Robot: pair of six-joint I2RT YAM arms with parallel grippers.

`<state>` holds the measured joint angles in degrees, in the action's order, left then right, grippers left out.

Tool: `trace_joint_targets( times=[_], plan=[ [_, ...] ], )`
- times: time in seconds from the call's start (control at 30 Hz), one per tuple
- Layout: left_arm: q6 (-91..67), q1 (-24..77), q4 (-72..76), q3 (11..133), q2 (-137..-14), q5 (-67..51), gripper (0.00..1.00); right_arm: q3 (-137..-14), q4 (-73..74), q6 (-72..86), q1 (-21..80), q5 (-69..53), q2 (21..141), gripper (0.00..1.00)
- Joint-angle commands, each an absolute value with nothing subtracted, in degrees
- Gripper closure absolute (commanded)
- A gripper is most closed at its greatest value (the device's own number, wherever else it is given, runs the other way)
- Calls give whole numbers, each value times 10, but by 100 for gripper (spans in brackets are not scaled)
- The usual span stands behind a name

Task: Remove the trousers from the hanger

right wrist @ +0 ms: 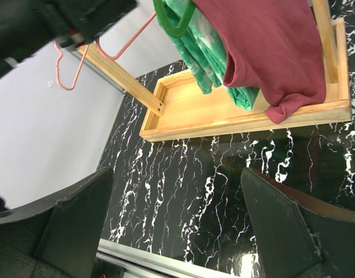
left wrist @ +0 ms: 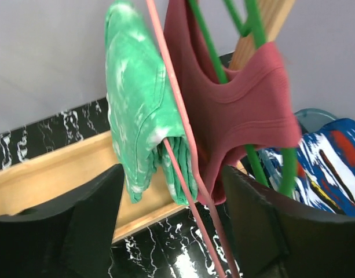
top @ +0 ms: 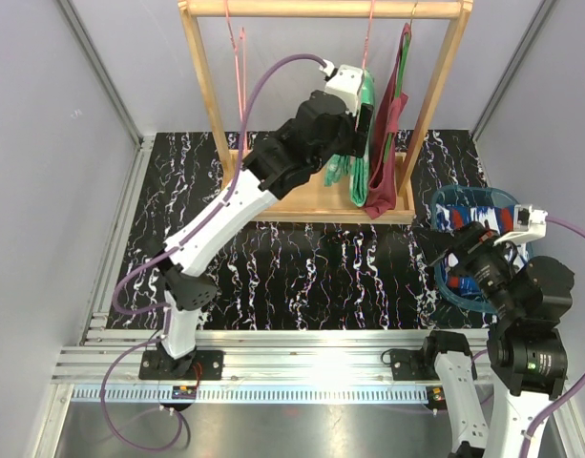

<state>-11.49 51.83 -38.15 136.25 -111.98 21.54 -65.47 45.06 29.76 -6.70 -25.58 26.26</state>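
Here, green trousers [left wrist: 141,104] hang folded, mottled with pale streaks.

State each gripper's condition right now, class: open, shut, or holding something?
Left gripper: open around the hanging green trousers, not gripping them.
Right gripper: open, holding nothing.

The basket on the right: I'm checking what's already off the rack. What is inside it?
The dark blue trousers, streaked white and red, lie in the basket. The right arm covers much of its inside, so anything else there cannot be seen.

Lab cell (aluminium rails [top: 302,363]).
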Motion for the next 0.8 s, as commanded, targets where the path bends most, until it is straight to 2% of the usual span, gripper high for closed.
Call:
trace_joint_targets(
  times=[0.0, 0.07, 0.13, 0.37, 0.4, 0.47, 0.77],
  plan=[
    [-112, 505, -354, 1409, -1142, 250, 37, -657, 449, 292, -54, -258, 255, 1],
    [-122, 490, -352, 1420, -1158, 243, 51, -653, 445, 294, -50, -265, 252, 1],
    [-132, 478, -344, 1419, -1165, 227, 61, -646, 442, 293, -48, -270, 249, 0],
    [-142, 456, -309, 1423, -1190, 179, 76, -627, 428, 281, -40, -274, 246, 1],
    [-142, 454, -305, 1427, -1195, 175, 89, -626, 427, 280, -39, -278, 246, 0],
    [-146, 454, -301, 1432, -1199, 177, 100, -626, 427, 263, -35, -279, 246, 1],
    [-166, 456, -204, 1313, -1085, 250, 100, -651, 425, 192, -7, -272, 263, 0]
  ],
)
